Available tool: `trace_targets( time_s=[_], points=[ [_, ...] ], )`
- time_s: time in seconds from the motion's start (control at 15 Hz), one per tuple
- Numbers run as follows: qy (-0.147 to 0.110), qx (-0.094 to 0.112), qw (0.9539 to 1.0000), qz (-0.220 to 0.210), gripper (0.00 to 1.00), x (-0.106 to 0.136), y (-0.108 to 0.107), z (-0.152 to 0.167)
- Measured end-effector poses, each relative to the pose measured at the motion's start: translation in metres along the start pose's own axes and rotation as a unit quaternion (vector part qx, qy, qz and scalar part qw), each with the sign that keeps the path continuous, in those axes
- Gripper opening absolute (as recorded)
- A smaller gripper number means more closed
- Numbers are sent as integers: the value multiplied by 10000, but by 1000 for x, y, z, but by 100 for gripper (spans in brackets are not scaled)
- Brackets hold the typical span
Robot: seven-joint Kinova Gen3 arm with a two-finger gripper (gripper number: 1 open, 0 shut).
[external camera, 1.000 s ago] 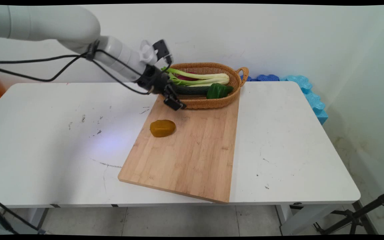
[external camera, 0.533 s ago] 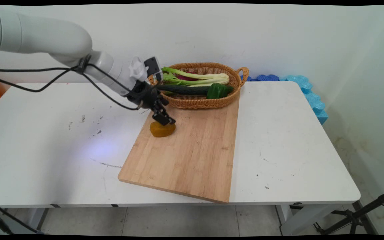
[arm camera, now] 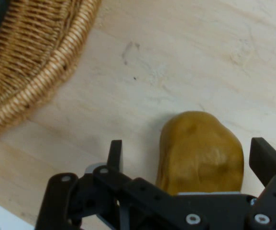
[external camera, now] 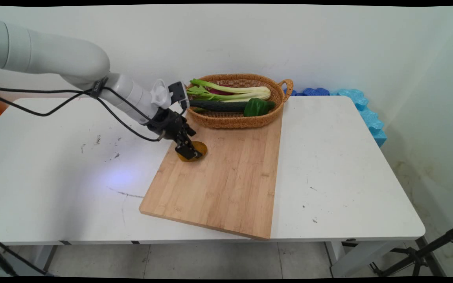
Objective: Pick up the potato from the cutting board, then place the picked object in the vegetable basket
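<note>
- The potato (arm camera: 201, 151), yellow-brown, lies on the wooden cutting board (external camera: 226, 181), near the board's far left corner.
- The gripper (external camera: 189, 152) is low over the potato. Its fingers (arm camera: 115, 154) are apart, one on each side of the potato; whether they touch it I cannot tell.
- A woven basket (external camera: 236, 118) stands on the far end of the board, near the potato. In it are a cucumber (external camera: 218, 105), a green pepper (external camera: 258, 107) and a leafy vegetable (external camera: 230, 91).
- The board lies on the white table (external camera: 348, 165).

Basket (external camera: 277, 100) of greens on cutting board (external camera: 226, 184).
</note>
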Motion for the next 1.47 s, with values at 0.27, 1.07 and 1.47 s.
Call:
trace_targets(
  time_s=[0.27,1.07,1.47],
  points=[
    [-21,-77,10000,30,100,-5,2,6],
    [103,-77,9997,188,0,11,1,-6],
    [394,112,9990,189,0,48,-4,-24]
  ],
)
